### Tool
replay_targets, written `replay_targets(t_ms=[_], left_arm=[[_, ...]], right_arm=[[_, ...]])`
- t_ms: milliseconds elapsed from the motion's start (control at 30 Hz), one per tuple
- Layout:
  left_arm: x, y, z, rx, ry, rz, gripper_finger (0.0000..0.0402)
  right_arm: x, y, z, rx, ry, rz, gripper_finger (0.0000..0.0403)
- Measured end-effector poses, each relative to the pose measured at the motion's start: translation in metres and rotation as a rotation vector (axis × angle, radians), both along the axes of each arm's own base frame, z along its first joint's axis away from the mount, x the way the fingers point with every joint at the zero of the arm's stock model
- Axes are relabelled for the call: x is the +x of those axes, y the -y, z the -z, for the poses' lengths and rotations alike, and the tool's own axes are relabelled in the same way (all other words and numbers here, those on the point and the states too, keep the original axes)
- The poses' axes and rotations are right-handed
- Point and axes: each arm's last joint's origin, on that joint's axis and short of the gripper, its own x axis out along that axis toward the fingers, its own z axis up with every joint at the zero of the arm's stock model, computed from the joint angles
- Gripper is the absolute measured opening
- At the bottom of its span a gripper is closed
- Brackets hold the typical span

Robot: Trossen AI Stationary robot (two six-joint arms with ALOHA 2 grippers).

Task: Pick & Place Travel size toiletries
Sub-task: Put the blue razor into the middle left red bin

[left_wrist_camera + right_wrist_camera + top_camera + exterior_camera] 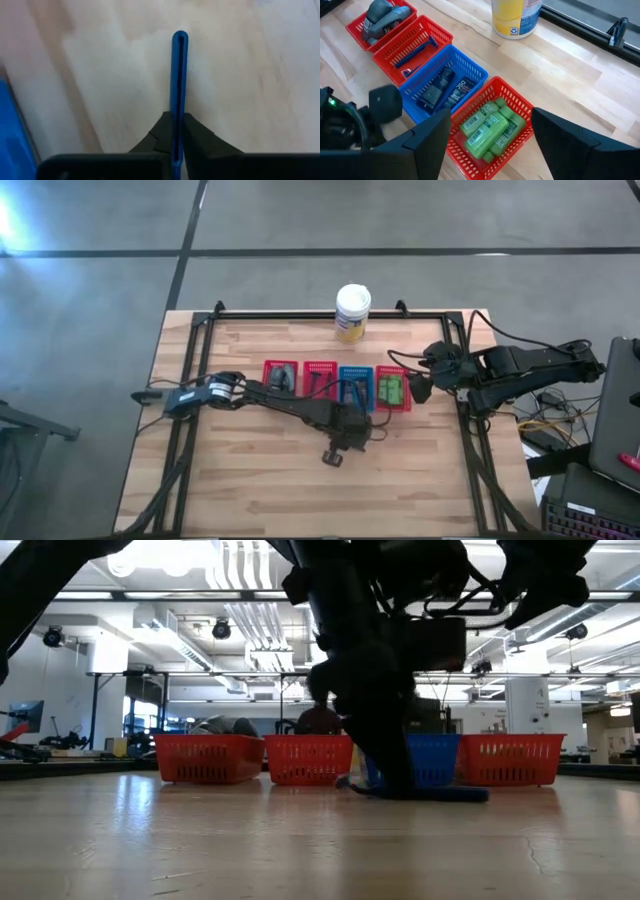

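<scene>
My left gripper is shut on a thin blue stick low over the wooden table, just in front of the basket row; it also shows in the low view. Four small baskets stand in a row. A red one holds grey tubes and a red one holds blue sticks. A blue one holds dark flat tubes and a red one holds green bottles. My right gripper is open and empty above the green-bottle basket. My left gripper pinches the blue stick between its two fingers at the stick's near end; the rest reaches forward past the fingertips. In the low view the gripper comes down from above. The stick lies level at the table top; whether it touches the wood I cannot tell.
A white canister with a yellow label stands at the table's far edge behind the baskets. A black frame runs round the table. Bare wood lies in front of the baskets.
</scene>
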Motion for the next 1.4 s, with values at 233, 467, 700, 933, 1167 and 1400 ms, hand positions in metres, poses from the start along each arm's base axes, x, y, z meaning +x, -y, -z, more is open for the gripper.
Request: replay_targets(t_ms=[233, 467, 700, 933, 1167, 1400], left_arm=[[-0.016, 0.001, -0.073, -0.216, 0.130, -0.480, 0.0023], [-0.048, -0.030, -0.134, -0.349, 0.391, -1.057, 0.0022], [-0.080, -0.094, -0.111, -0.407, 0.463, -1.448, 0.0022], [-0.099, -0.122, -0.050, -0.489, 0.403, -1.654, 0.0023], [-0.109, -0.118, -0.030, -0.445, 0.365, -1.699, 0.0024], [-0.109, -0.120, -0.028, -0.424, 0.417, -1.706, 0.0025]], right_arm=[[0.000, 0.000, 0.000, -0.009, -0.003, -0.005, 0.0267], [0.000, 0.001, -0.001, -0.048, -0.004, 0.001, 0.0289], [0.000, 0.001, -0.001, -0.059, 0.005, 0.007, 0.0309], [0.000, 0.001, -0.001, -0.067, -0.002, -0.004, 0.0321], [0.000, 0.001, -0.001, -0.078, -0.012, -0.018, 0.0327], [0.000, 0.001, -0.001, -0.077, -0.011, -0.018, 0.0307]])
